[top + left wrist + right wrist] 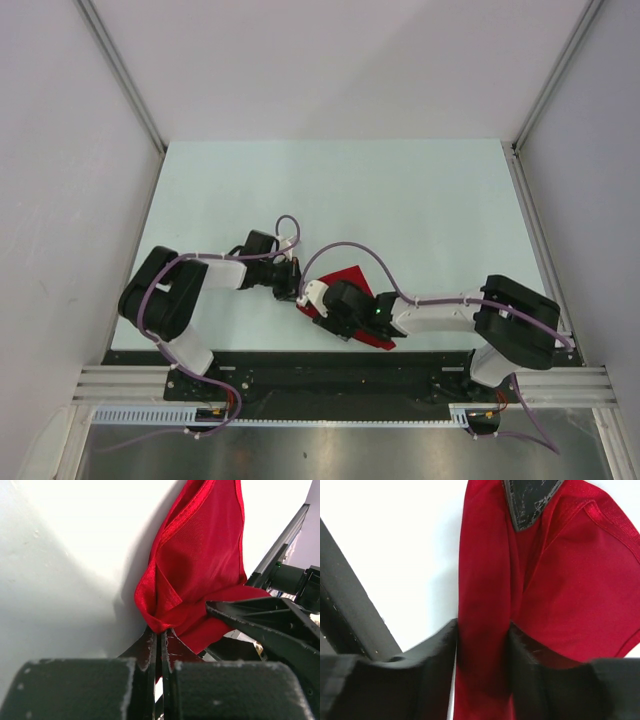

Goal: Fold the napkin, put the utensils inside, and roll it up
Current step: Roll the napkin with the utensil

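Observation:
The red napkin (347, 277) lies bunched near the table's front edge, between both arms. My left gripper (296, 284) is shut on a pinched fold of the napkin (200, 570), with cloth caught between its fingertips (161, 632). From the right, my right gripper (318, 300) straddles a thick rolled fold of the napkin (560, 590). Its two fingers press the roll from both sides (482, 627). One left finger (530, 500) shows at the top of the right wrist view. One right finger (260, 622) crosses the left wrist view. The utensils are out of view.
A black rail (320, 365) runs along the table's near edge, just in front of the napkin, and it also shows as the rail (350, 605) in the right wrist view. White walls (60, 150) enclose the pale table (330, 190) on three sides.

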